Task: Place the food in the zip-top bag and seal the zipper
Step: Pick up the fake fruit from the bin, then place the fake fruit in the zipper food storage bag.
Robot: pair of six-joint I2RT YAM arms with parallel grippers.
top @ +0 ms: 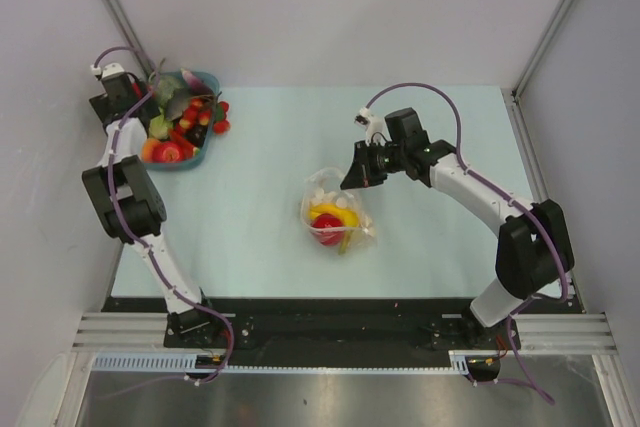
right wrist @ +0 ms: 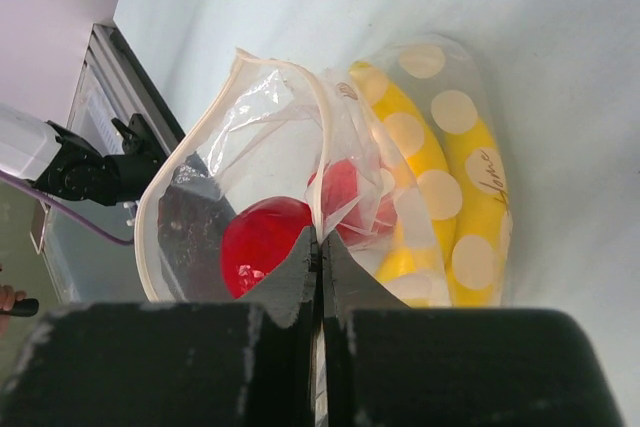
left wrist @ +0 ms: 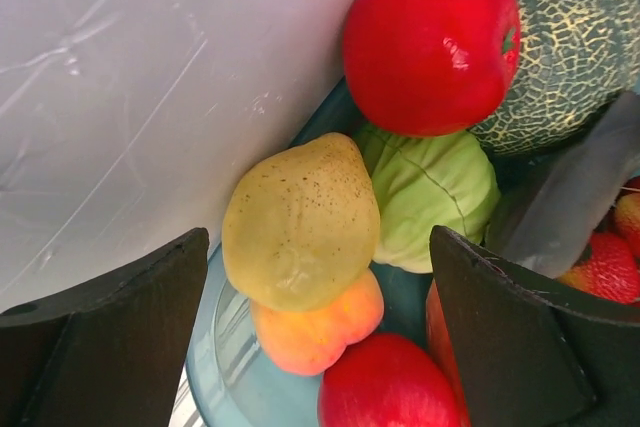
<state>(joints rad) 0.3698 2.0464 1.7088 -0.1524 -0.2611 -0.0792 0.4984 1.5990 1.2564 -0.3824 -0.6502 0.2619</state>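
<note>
The zip-top bag [top: 335, 212] lies mid-table, clear with white dots, its mouth held open. Inside it are a red round fruit [right wrist: 262, 242] and a yellow banana [right wrist: 470, 187]. My right gripper [right wrist: 320, 239] is shut on the bag's mouth edge, pinching the whitish zipper [right wrist: 300, 82] strip. At the far left, my left gripper [left wrist: 318, 247] hangs open over more food in a blue basket [top: 205, 79]. A yellowish pear-like piece [left wrist: 300, 222] and a peach [left wrist: 315, 332] sit between its fingers. A red apple [left wrist: 430, 42], a melon [left wrist: 580, 37] and a green cabbage [left wrist: 430, 187] lie beyond.
The basket stands in the table's far left corner, tight against the left wall [top: 60, 97]. Another red fruit [left wrist: 385, 387] and strawberries [left wrist: 610, 267] crowd the basket near the left fingers. A metal rail [top: 340, 332] runs along the near edge.
</note>
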